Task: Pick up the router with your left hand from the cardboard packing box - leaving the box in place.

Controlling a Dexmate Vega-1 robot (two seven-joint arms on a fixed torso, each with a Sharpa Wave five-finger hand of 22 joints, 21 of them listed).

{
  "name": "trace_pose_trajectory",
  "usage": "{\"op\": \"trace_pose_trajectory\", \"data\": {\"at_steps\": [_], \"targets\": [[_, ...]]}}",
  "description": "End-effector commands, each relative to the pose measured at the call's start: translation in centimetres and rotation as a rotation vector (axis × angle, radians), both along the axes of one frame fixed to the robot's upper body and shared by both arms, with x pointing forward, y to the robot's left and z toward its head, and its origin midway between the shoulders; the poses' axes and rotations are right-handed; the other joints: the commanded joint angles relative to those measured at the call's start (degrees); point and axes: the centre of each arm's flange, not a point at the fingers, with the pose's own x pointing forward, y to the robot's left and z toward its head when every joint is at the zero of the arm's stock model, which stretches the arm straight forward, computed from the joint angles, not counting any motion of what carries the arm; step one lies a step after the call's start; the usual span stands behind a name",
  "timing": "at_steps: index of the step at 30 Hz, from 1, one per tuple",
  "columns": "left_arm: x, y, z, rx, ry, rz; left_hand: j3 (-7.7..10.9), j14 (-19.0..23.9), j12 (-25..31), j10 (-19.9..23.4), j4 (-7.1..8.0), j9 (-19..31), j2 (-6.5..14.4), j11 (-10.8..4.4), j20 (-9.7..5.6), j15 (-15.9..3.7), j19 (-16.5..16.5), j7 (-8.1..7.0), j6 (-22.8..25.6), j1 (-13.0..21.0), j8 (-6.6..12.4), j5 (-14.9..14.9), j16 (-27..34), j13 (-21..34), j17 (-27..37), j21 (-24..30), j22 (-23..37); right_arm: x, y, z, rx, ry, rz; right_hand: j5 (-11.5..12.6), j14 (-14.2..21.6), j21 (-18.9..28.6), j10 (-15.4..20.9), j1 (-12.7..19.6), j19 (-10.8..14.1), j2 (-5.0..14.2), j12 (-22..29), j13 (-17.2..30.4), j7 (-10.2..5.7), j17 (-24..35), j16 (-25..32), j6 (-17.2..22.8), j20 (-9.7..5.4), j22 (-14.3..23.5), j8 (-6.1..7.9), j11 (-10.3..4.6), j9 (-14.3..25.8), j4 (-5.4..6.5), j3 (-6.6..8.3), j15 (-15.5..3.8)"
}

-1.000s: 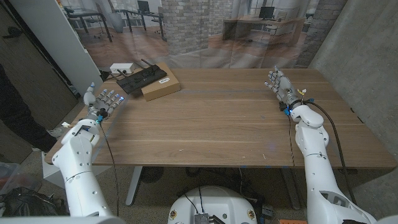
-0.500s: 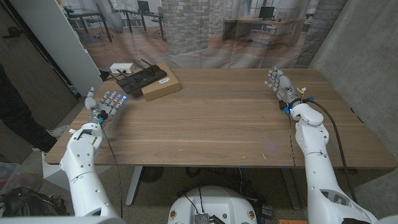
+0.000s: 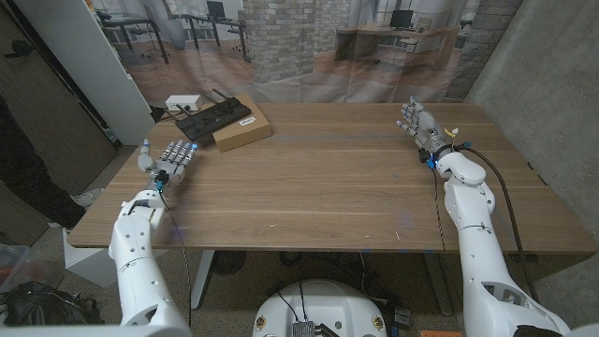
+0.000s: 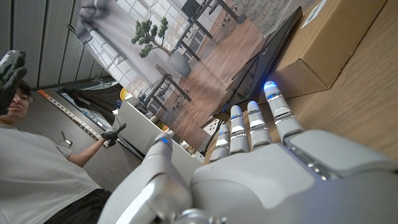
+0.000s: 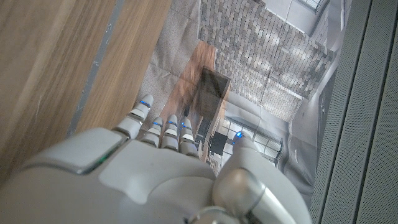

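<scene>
Presently, approach stage: left hand point(image 3: 170, 159), fingers spread and empty, hovers near the router point(image 3: 213, 116), which lies on the cardboard box point(image 3: 241, 130) at its one o'clock. Next: reach forward, grasp router alone. Right hand point(image 3: 420, 124) is spread, idle.

Matt cardboard box point(image 3: 242, 132), wood-grain table point(image 3: 318, 178)

A white device point(image 3: 184, 101) sits on the wooden table's point(image 3: 328, 178) far-left corner — a person point(image 4: 37, 168) stands nearby.
</scene>
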Motion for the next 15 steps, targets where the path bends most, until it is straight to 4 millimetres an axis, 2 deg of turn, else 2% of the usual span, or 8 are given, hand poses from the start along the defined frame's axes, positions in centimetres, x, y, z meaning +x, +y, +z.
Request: {"op": "trace_pose_trajectory", "data": {"at_steps": [1,9,15], "targets": [[1.2,-0.3,-1.8,-0.067,0.067,-0.017,0.23,0.4,0.36,0.71,-0.35,0.22,0.32,0.08,-0.02,-0.08,0.81,2.63,0.58,0.33,-0.01,-0.18,0.34,0.19,-0.06,0.38,0.03,0.2,0.4,0.9,-0.02,-0.001,-0.003,0.29,0.24,0.4,0.51,-0.14,0.45,-0.12,0.35,0.15,-0.18,0.12,0.43,0.38,-0.03,0.11,0.27,-0.07,0.16,-0.2,0.11,0.18],[1.7,0.3,-1.9,-0.069,0.09,-0.006,0.34,0.42,0.26,0.99,-0.84,0.22,0.1,-0.19,0.02,0.0,1.45,2.86,1.0,0.74,0.0,-0.24,0.05,0.16,-0.13,0.44,-0.09,0.8,0.8,1.3,-0.032,0.003,0.007,0.29,0.23,0.4,0.51,-0.16,0.46,-0.12,0.33,0.15,-0.2,0.12,0.42,0.4,-0.03,0.11,0.27,-0.05,0.17,-0.21,0.1,0.2],[2.1,0.8,-1.7,-0.078,0.092,0.01,0.41,0.94,0.43,2.07,-1.67,0.22,-0.5,-0.67,0.02,-0.64,1.82,2.68,1.97,1.39,0.19,-0.29,-0.1,0.12,-0.18,0.3,-0.27,0.8,0.8,1.3,-0.031,0.005,0.004,0.3,0.24,0.39,0.51,-0.18,0.45,-0.13,0.32,0.15,-0.21,0.12,0.41,0.39,-0.05,0.11,0.25,-0.02,0.17,-0.21,0.1,0.24]]}}
